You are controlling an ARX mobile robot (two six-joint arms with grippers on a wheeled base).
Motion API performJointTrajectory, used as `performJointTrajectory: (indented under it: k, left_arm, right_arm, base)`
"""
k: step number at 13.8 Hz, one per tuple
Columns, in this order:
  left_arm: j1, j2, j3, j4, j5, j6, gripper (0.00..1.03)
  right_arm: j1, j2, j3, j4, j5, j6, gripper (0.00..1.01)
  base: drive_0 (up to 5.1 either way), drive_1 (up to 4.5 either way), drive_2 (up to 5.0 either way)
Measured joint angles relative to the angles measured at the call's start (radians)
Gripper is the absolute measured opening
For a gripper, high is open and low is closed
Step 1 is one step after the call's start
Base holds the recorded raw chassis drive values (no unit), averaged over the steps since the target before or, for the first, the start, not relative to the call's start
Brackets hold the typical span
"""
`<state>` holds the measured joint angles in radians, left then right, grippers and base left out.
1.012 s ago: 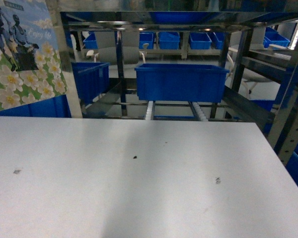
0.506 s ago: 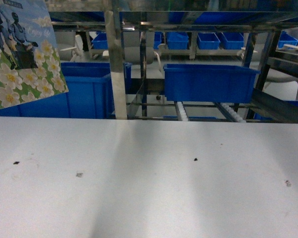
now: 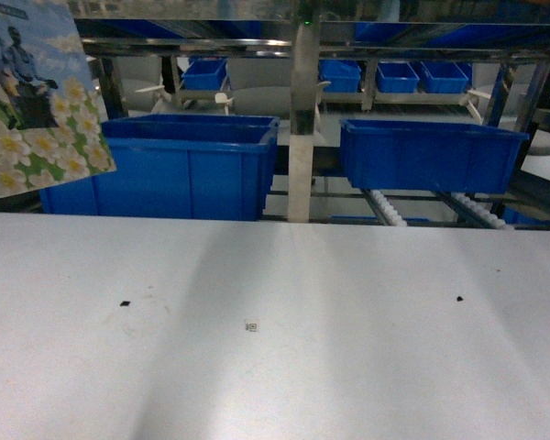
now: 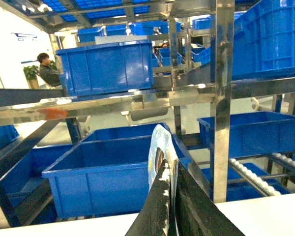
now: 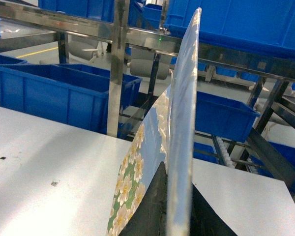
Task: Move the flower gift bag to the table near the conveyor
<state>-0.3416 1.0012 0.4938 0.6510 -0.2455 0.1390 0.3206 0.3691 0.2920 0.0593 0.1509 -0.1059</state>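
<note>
Head view is showing the white table (image 3: pixel 348 348) filling the lower half of the frame, with a tiny square code sticker (image 3: pixel 251 325) sitting near its middle and small dark specks lying to either side. The flower gift bag (image 3: pixel 32 101) is hanging in the upper left of the frame, lifted clear of the table, its daisy print and blue figures facing the camera. Behind the table's far edge, two blue crates (image 3: pixel 188 165) are sitting on the steel-framed conveyor (image 3: pixel 390 206), whose whitish rollers are showing at the right of centre.

Left wrist view is looking along the left gripper (image 4: pixel 172 196) at the bottom centre; its dark fingers are pressing together on the thin edge of the bag (image 4: pixel 160 157), so it is clamping the bag.

Right wrist view is showing the right gripper (image 5: pixel 177 211) at the bottom centre, its dark fingers closing on the bag (image 5: pixel 179 123), which is standing edge-on and rising to the top of the frame, the flower print showing on its left face. The table (image 5: pixel 49 162) is lying below.
</note>
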Motion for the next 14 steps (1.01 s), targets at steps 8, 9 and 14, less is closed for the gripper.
performJointTrajectory:
  k: [8,9,14]
  left_arm:
    - [-0.005,0.005,0.000,0.001,0.004,0.000,0.02]
    - [-0.006,0.003,0.000,0.003,0.005,0.000,0.02]
    - [-0.008,0.003,0.000,0.002,0.009,0.000,0.02]
  right_arm:
    - [0.000,0.001,0.000,-0.002,0.006,0.000,0.02]
    - [0.000,0.001,0.000,-0.002,0.006,0.000,0.02]
    - [-0.099,0.065,-0.046,0.082,-0.118,-0.008,0.02]
  base:
    - [0.0,1.53,-1.5]
    - [0.0,0.00,0.0]
    - [0.0,0.00,0.0]
